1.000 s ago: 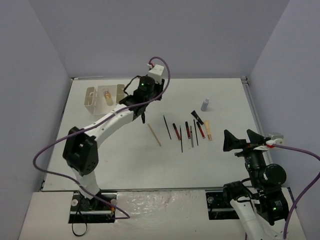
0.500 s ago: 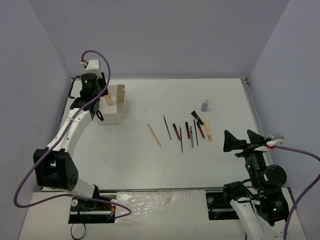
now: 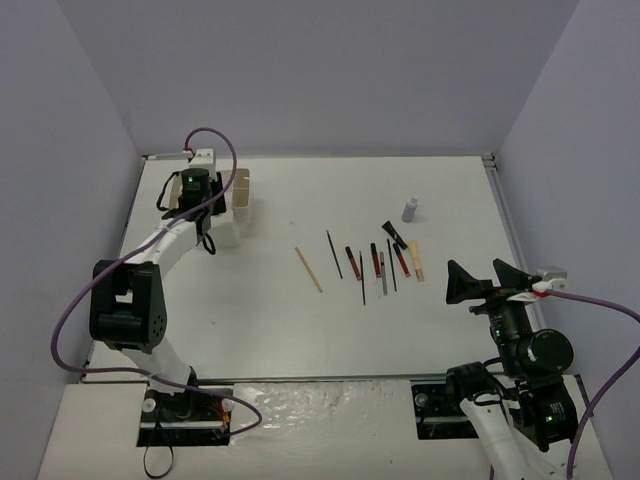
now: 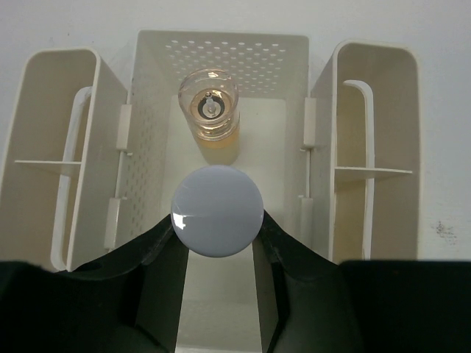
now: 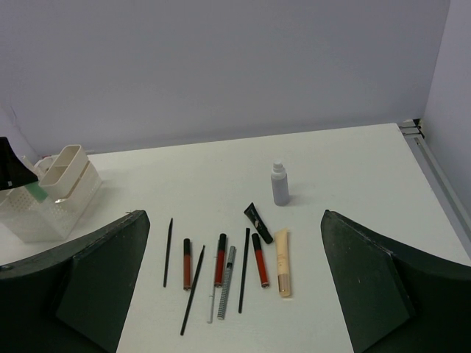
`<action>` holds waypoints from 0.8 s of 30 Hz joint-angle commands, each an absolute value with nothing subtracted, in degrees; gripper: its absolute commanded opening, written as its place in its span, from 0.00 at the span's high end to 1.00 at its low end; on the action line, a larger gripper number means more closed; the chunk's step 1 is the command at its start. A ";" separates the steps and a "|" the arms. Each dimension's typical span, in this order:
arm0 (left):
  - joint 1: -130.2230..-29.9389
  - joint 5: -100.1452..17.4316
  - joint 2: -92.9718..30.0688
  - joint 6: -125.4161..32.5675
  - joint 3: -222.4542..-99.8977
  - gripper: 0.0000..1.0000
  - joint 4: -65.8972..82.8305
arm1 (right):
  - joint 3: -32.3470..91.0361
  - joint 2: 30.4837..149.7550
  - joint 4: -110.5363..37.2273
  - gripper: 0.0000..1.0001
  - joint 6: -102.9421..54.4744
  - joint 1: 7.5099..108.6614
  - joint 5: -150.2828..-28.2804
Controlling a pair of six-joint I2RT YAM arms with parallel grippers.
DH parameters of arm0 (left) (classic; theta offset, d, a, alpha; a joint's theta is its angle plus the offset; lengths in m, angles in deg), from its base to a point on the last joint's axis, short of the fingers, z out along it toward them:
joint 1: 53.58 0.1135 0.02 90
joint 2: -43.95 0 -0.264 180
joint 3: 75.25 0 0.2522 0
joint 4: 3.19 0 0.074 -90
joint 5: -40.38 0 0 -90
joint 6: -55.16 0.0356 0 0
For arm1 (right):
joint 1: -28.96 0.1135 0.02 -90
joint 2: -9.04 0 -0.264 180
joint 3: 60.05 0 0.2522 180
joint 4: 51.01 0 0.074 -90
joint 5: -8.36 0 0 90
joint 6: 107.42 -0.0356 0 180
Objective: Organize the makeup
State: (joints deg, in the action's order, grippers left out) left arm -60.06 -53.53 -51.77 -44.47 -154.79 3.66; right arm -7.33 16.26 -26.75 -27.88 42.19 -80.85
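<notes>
Under both arms, white table [image 3: 250, 320] spans the view. Left arm [image 3: 170, 240] reaches to 10 o'clock, over white-and-beige organizer box [image 4: 221, 51]. Right arm [image 3: 520, 345] sits back at 4 o'clock.

Left gripper [image 4: 218, 224] is clamped on green bottle [image 4: 217, 198]. The pale round cap is pinched between the black fingers [image 4: 158, 250], one at 9 and one at 3 o'clock of the cap, both touching. Bottle is upright over the near end of the box's middle compartment; cannot tell if it touches the floor. Amber bottle [image 4: 210, 110] already stands in that compartment, at 12 o'clock from the held cap, just beside it.

Right gripper [image 3: 487, 282] is spread wide, nothing between its fingers.

Grey bottle [image 3: 409, 208] stands upright at 1 o'clock. Row of thin pencils and tubes [image 3: 375, 262] lies mid-table, at 9 o'clock from right gripper, apart from it. Tan stick [image 3: 308, 270] lies alone on the row's 9 o'clock side.
</notes>
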 commanded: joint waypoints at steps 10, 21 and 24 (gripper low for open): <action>-59.38 -53.75 -56.83 -44.51 -158.14 1.00 -9.44 | -7.47 17.63 -31.78 0.00 -27.35 42.67 -82.78; -58.72 -54.85 -59.82 -45.28 -160.16 0.96 -8.77 | -7.44 18.00 -31.80 0.00 -27.26 42.67 -83.05; -58.59 -54.80 -60.31 -45.81 -160.63 0.88 -8.12 | -7.53 18.00 -31.79 0.00 -27.26 42.67 -83.05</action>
State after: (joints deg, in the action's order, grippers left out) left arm -59.27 -53.99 -61.63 -44.53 -155.75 -3.38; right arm -7.33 16.33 -26.75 -27.88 42.19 -82.11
